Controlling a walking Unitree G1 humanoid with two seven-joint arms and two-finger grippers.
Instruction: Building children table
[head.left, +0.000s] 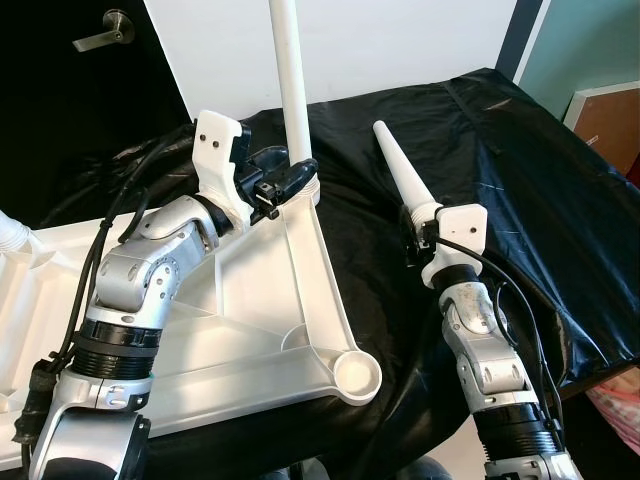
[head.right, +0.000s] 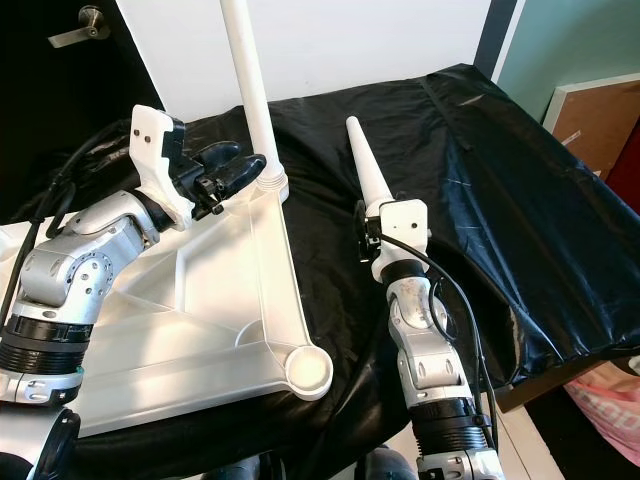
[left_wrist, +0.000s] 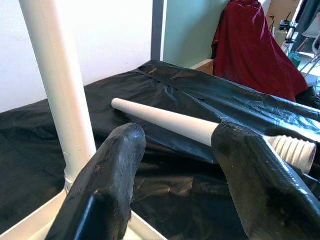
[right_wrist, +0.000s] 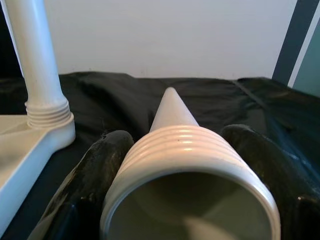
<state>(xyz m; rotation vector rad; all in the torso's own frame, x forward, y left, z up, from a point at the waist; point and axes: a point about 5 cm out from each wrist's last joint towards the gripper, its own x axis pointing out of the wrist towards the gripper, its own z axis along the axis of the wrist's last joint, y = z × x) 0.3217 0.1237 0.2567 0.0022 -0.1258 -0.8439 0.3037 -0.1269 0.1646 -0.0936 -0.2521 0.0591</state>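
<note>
Right wrist view shows the right gripper (right_wrist: 175, 200) closed around a loose white tapered plastic leg (head.left: 405, 185). One tall white leg (head.left: 292, 80) already stands in the flat white plastic tabletop's (head.left: 250, 330) far corner. The near corner socket (head.left: 356, 377) waits empty. The left gripper (head.left: 300, 175), fingers apart, sits beside the standing leg, holding nothing.

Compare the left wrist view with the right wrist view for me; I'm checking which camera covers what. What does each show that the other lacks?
Left wrist view alone: a dark red cloth draped in the background, and the left claw open near the upright leg.

Right wrist view alone: the hollow threaded end of the loose white tapered plastic leg, gripped by the right claw, and the white plastic tabletop corner.

Both: the upright white plastic leg, the black plastic sheet, and the loose leg.
</note>
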